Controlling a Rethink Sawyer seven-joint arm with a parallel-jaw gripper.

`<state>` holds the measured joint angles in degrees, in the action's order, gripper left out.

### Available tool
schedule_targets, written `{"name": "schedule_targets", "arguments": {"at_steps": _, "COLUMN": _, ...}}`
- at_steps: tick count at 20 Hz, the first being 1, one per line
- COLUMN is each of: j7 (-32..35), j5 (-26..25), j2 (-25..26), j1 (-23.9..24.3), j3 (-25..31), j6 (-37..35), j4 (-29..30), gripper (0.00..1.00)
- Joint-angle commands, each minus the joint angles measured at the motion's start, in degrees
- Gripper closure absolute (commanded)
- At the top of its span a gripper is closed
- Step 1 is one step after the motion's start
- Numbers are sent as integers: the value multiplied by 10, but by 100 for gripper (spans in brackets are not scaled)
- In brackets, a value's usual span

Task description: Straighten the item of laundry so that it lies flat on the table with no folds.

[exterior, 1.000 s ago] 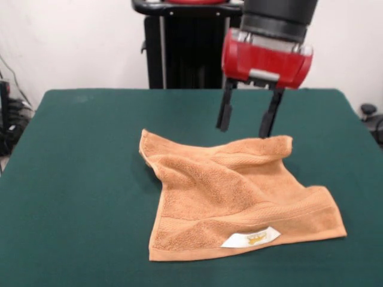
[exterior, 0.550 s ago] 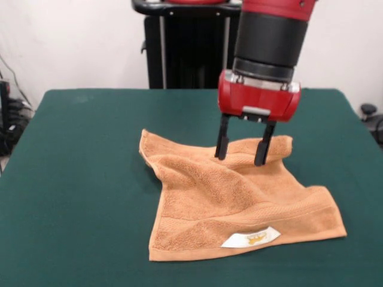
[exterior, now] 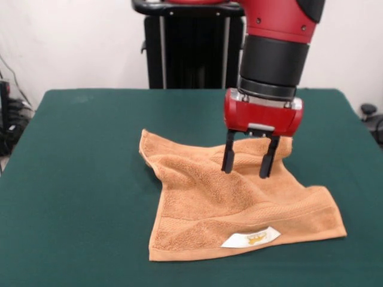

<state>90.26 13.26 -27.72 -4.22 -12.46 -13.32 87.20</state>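
Gripper [exterior: 246,170], fingers spread, over soft, limp terry hand towel [exterior: 233,200]; recommend pinch at rumpled far-edge fold, not mid-cloth.

Below me is the table [exterior: 78,179], a wide surface with a dark green felt-like top. One thing lies directly on it: the towel [exterior: 227,203], orange-tan terry, spread toward the middle and right part of the top. It lies rumpled, with raised folds across its upper part, woven bands showing, and a small white label [exterior: 251,238] at its near edge
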Motion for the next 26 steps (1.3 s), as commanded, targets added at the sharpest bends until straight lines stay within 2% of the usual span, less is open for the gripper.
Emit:
{"name": "schedule_targets", "arguments": {"at_steps": 1, "j7": 119, "j5": 9, "j2": 28, "j1": 4, "j3": 78, "j6": 17, "j4": 43, "gripper": 0}}
{"name": "schedule_targets", "arguments": {"at_steps": 5, "j7": 118, "j5": 5, "j2": 32, "j1": 10, "j3": 88, "j6": 33, "j4": 45, "gripper": 0}}
{"name": "schedule_targets", "arguments": {"at_steps": 21, "j7": 50, "j5": -21, "j2": 7, "j1": 70, "j3": 116, "j6": -46, "j4": 9, "gripper": 0}}
{"name": "schedule_targets", "arguments": {"at_steps": 26, "j7": 54, "j5": -25, "j2": 19, "j1": 77, "j3": 127, "j6": -21, "j4": 5, "gripper": 0}}
